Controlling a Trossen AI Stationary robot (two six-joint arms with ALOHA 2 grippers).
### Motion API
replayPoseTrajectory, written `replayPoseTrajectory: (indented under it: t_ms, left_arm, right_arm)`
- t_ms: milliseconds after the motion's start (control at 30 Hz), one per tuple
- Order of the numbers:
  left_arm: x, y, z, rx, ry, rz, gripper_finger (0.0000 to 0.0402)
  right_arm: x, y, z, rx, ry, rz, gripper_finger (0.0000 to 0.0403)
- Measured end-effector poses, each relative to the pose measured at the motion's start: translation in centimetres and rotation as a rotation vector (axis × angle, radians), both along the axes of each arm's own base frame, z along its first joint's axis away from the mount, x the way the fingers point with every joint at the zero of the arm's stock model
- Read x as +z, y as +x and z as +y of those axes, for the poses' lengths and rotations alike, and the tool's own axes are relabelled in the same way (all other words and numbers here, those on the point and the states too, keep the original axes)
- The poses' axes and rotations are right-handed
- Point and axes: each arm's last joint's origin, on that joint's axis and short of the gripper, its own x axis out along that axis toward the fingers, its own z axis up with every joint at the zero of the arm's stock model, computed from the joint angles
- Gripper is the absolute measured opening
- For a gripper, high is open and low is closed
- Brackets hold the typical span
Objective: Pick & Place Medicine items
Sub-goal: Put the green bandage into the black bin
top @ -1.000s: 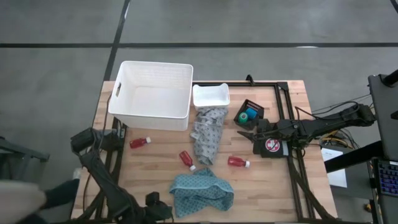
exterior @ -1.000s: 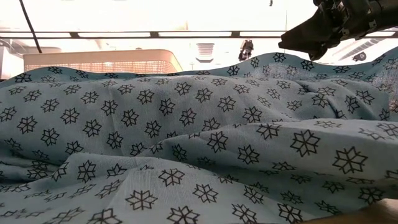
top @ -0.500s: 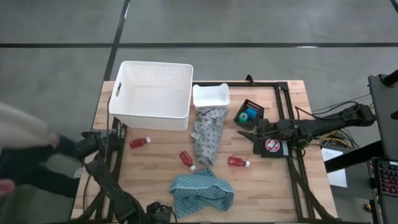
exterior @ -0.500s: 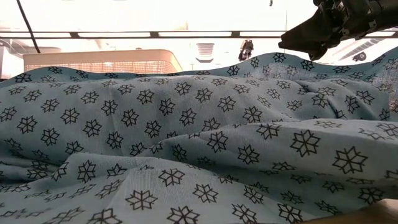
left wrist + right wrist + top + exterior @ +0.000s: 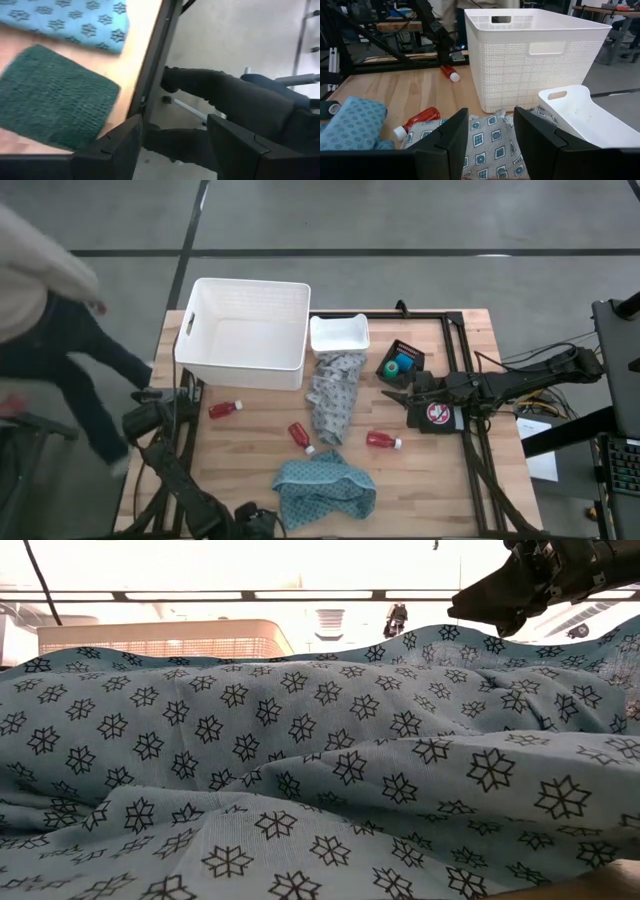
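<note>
— two fingers on your right gripper (image 5: 490,145), how do they stand?
— parted, with nothing between them. it hovers over bare wood beside the grey patterned cloth (image 5: 335,395), just off the first-aid pouch (image 5: 437,415). your left gripper (image 5: 175,145) is moving down at the table's near left edge, fingers likewise apart and empty.
— so which step are you on?
— by my reading the first reach – nothing is picked up and the white basket (image 5: 250,330) looks empty. next you'd lower onto one bottle, fingers either side of its body, and close.
— and the medicine items?
— three red bottles (image 5: 225,409) with white caps lie on their sides on the wood – one by the basket, one at each edge of the grey cloth. a small green roll of tape (image 5: 402,364) sits beyond the gripper.
</note>
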Motion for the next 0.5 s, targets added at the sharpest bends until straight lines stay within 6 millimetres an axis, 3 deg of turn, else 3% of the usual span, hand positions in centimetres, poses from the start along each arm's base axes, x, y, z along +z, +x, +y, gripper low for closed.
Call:
replayPoseTrajectory:
  t_ms: [500]
  left_arm:
    - [0.2,-2.0,3.2,0.035,0.294,0.197,0.0228]
  right_arm:
    - [0.0,0.0,0.0,0.000,0.000,0.000,0.0155]
